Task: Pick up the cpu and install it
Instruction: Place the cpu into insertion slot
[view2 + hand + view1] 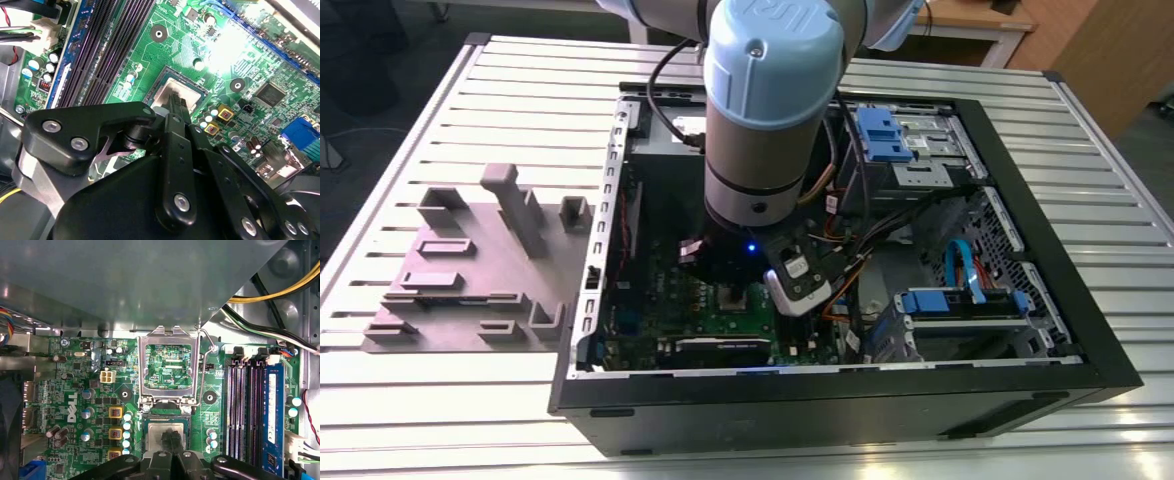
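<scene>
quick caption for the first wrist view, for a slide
Gripper low over the cpu at the socket, the metal socket frame swung open beside it on the green motherboard.

An open black computer case (854, 415) lies on a slatted metal table (494, 110). Beside the case, on the exterior view's left, sits a grey plastic holder (467, 270). Inside the case are a green board (640, 320), a blue bracket (881, 130) and cables (854, 220).

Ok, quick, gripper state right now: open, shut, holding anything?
Gripper: shut, tips together over the middle of the cpu, which lies flat in the open socket; it grips nothing.
</scene>
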Controlling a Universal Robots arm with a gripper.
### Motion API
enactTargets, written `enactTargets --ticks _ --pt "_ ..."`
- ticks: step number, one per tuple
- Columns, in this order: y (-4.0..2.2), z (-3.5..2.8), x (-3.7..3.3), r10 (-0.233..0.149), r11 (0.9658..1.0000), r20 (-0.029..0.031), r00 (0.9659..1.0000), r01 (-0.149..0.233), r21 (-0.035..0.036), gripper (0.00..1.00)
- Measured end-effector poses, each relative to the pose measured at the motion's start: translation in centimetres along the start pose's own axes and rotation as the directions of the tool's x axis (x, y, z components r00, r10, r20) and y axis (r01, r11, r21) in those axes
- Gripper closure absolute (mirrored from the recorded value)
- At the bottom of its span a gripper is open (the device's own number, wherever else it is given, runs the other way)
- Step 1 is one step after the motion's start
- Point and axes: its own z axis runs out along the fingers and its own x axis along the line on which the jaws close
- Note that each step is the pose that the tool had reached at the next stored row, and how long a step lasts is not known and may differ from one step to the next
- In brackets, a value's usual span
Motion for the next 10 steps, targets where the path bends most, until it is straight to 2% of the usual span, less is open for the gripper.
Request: enactTargets --ticks 6,10 --pt "0.0 -0.04 0.07 0.0 1.0 -0.0001 1.0 0.0 0.0003 0.9" --pt "0.04 -0.03 1.05 0.0 1.0 0.0021 1.0 0.0 0.0001 0.9"
